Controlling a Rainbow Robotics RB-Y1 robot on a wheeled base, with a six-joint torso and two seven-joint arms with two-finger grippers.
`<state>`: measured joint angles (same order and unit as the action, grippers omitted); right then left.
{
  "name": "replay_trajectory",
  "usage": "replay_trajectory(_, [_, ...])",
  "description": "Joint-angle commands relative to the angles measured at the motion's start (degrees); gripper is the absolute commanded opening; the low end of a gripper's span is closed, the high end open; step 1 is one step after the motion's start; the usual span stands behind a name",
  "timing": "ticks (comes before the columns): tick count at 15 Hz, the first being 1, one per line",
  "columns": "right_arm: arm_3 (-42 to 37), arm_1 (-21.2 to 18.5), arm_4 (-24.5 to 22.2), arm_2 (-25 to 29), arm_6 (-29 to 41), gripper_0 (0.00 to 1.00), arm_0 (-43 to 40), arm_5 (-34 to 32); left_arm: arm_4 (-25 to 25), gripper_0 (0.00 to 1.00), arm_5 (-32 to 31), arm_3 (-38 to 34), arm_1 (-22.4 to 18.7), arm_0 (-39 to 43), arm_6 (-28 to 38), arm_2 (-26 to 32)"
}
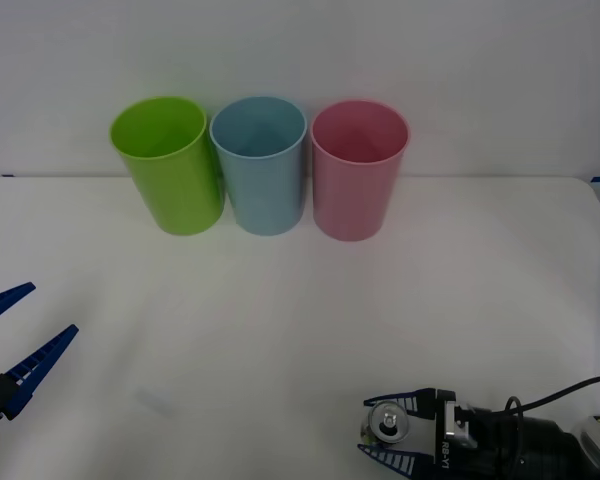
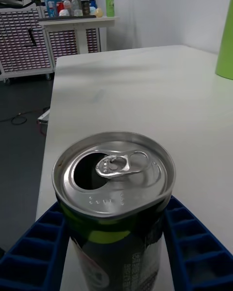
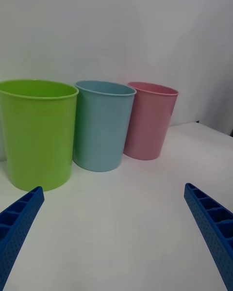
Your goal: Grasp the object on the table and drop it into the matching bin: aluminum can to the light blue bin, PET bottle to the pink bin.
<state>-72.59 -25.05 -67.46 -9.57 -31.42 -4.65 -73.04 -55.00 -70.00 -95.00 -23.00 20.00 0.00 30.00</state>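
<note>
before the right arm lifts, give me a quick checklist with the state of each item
1. Right tool straddling the aluminum can: ok, a blue finger on each side.
2. Fingers pressed firmly on the can: cannot tell.
3. Can upright: ok, its silver top faces up.
4. Light blue bin standing, mouth open: ok, between the lime green bin and the pink bin.
5. Left tool out of the way: ok, open at the table's left edge.
</note>
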Motion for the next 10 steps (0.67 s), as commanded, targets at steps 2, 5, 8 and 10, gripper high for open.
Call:
replay_trajectory(2, [0.0, 0.0, 0.4, -0.1, -0.7, 0.0, 0.0, 0.0, 0.0, 1.0, 0.0, 0.0, 0.0, 0.0, 0.0, 0.0])
replay_trajectory(5, [0.0, -0.1, 1.1, -0.1, -1.0, 0.0, 0.0, 0.0, 0.0, 1.0, 0.0, 0.0, 0.0, 0.0, 0.0, 0.0])
replay_trajectory(8, [-0.4, -0.1, 2.8, -0.1, -1.0, 0.0, 0.0, 0.0, 0.0, 1.0, 0.0, 0.0, 0.0, 0.0, 0.0, 0.0])
replay_trajectory(10, [-2.0, -0.5, 4.2, -0.1, -0.3, 0.0, -0.1, 0.1, 0.0, 1.0, 0.0, 0.0, 0.0, 0.0, 0.0, 0.0])
